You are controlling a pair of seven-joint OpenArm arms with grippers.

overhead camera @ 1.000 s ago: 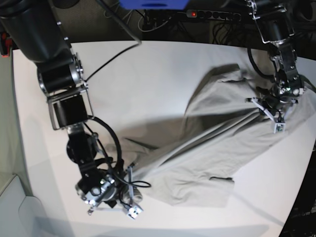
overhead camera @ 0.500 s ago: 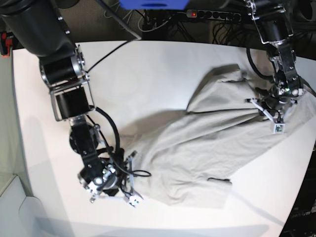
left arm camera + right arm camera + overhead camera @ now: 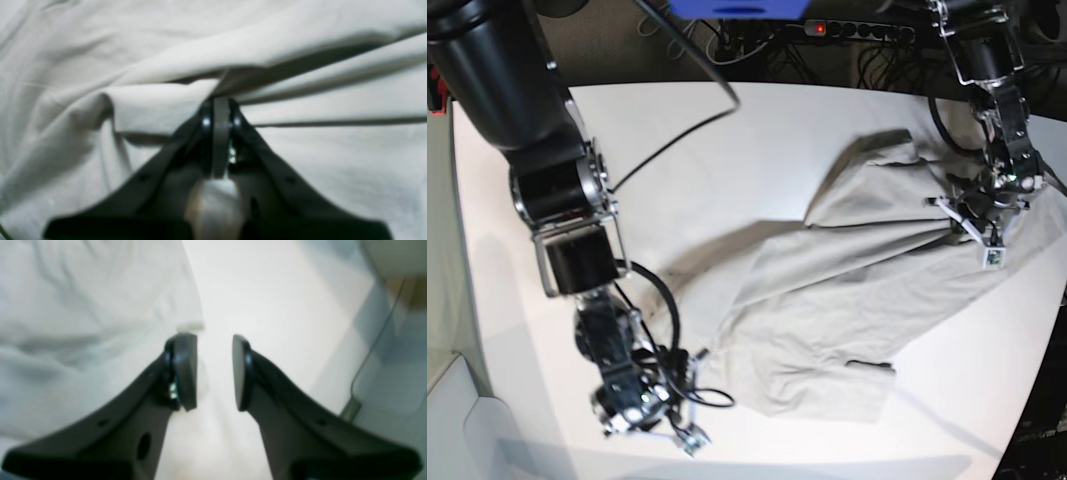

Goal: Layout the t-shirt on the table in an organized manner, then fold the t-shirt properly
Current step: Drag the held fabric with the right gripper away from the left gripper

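Up close, the left wrist view is filled by the shirt, creased and bunched. The left claw has its two dark jaws pressed together on a ridge of cloth, and folds fan out from that pinch toward the right and the upper left. No worktop shows in this view (cloth covers the whole background).

Next, the right wrist view shows the right claw with its jaws apart and nothing between them. Bare white worktop lies in the gap and beyond it. The shirt lies to the left, its edge ending just beside the tip of the left-hand jaw; whether cloth and jaw touch cannot be told through the blur. A pale object with a thin cable sits off the worktop's edge at the far right.

Finally, the base view shows the shirt spread crookedly across the right half of the worktop, rumpled, with one end near the far right edge and the other drooping toward the near middle. The left claw (on this view's right) is down on the shirt's upper right part, clamped on it, with tension lines running from the grip. The right claw sits low at the near left, open, just off the shirt's lower left corner, over bare worktop. A power strip lies beyond the far edge.
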